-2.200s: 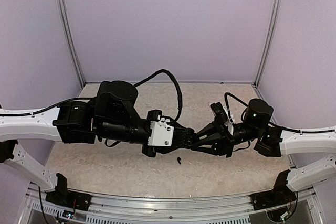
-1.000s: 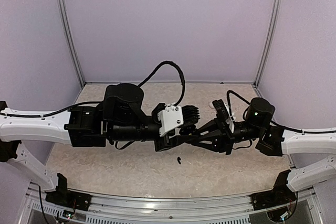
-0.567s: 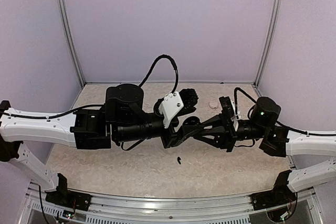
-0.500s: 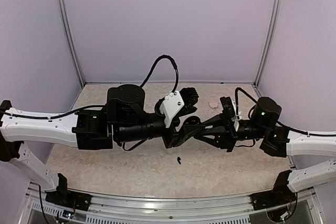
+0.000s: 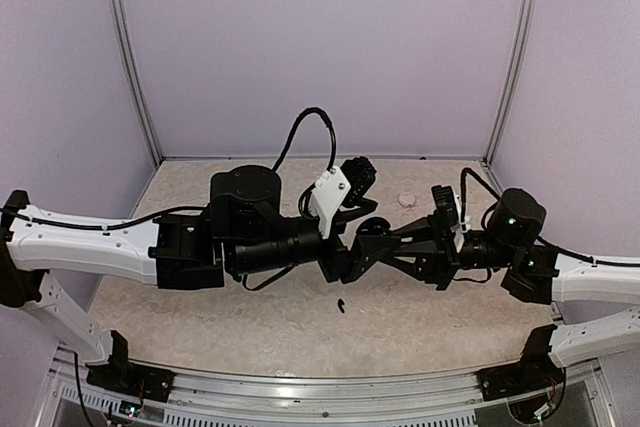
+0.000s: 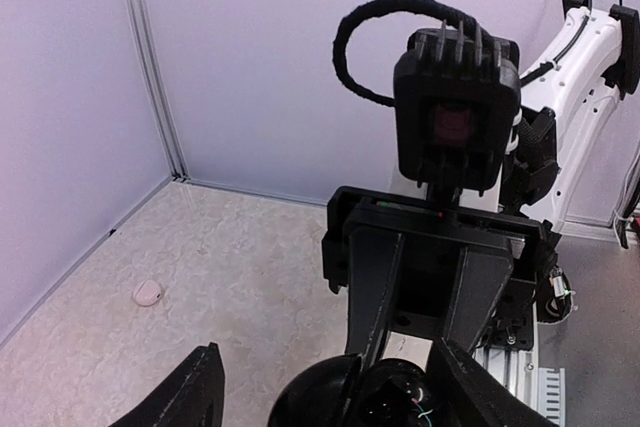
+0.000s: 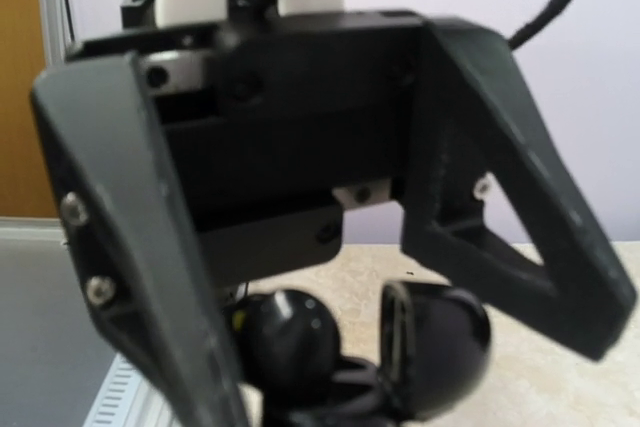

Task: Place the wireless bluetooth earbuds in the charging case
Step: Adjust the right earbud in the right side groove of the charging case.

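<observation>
The charging case is a round black puck with its lid hinged open. My right gripper is shut on it and holds it in the air above the table's middle. The case also shows in the top view and at the bottom of the left wrist view. My left gripper is wide open, facing the right gripper, with its fingers on either side of the case without touching it. One tiny black earbud lies on the table below. The second earbud is not in sight.
A pale pink round object lies on the table at the back right and also shows in the left wrist view. Purple walls with metal corner posts enclose the table. The two arms meet nose to nose over the table's middle.
Both grippers have risen and moved back and to the right together, with the case in the right one. The left wrist has rolled. The earbud on the table has not moved.
</observation>
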Available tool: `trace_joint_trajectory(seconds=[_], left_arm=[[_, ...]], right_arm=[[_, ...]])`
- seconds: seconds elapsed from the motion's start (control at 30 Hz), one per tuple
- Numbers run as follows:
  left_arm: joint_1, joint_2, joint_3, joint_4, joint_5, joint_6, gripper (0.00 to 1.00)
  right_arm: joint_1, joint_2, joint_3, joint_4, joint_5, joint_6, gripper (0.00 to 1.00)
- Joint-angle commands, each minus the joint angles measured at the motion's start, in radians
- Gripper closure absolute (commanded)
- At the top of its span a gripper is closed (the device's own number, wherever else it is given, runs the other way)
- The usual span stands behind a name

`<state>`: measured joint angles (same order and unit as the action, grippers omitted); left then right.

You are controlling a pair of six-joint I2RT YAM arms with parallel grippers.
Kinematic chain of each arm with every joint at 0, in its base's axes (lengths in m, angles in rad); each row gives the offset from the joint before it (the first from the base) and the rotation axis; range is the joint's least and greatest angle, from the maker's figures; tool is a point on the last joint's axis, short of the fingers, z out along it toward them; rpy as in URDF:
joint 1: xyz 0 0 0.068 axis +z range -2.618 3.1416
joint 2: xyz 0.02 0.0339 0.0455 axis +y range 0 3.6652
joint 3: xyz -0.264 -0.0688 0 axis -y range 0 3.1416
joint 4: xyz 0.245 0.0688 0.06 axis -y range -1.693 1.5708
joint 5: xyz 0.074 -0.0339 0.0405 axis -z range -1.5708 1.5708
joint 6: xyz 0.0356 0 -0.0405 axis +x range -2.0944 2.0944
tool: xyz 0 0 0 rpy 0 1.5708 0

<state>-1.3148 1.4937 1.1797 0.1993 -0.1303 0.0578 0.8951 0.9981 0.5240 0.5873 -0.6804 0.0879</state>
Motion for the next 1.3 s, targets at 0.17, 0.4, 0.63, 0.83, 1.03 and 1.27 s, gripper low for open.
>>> trace_joint_trajectory(seconds=[0.17,0.4,0.63,0.83,1.03,1.27], left_arm=[[-0.02,-0.066,0.011,0.027,0.082,0.193,0.14],[-0.032,-0.166,0.004,-0.15,0.226,0.43,0.13],[-0.031,-0.223,0.037,-0.367,0.252,0.642,0.39],[-0.031,-0.169,0.121,-0.526,0.217,0.757,0.48],[-0.031,-0.136,0.142,-0.563,0.207,0.826,0.48],[-0.027,-0.093,0.163,-0.581,0.175,0.873,0.45]], right_arm=[[0.01,-0.011,-0.028,0.031,-0.022,0.036,1.0],[0.01,-0.001,-0.023,0.019,-0.041,0.059,1.0],[0.01,0.032,0.011,-0.029,-0.104,0.055,1.0],[0.011,0.071,0.048,-0.07,-0.147,0.061,1.0],[0.014,0.106,0.068,-0.091,-0.176,0.063,1.0],[0.025,0.13,0.08,-0.107,-0.195,0.06,1.0]])
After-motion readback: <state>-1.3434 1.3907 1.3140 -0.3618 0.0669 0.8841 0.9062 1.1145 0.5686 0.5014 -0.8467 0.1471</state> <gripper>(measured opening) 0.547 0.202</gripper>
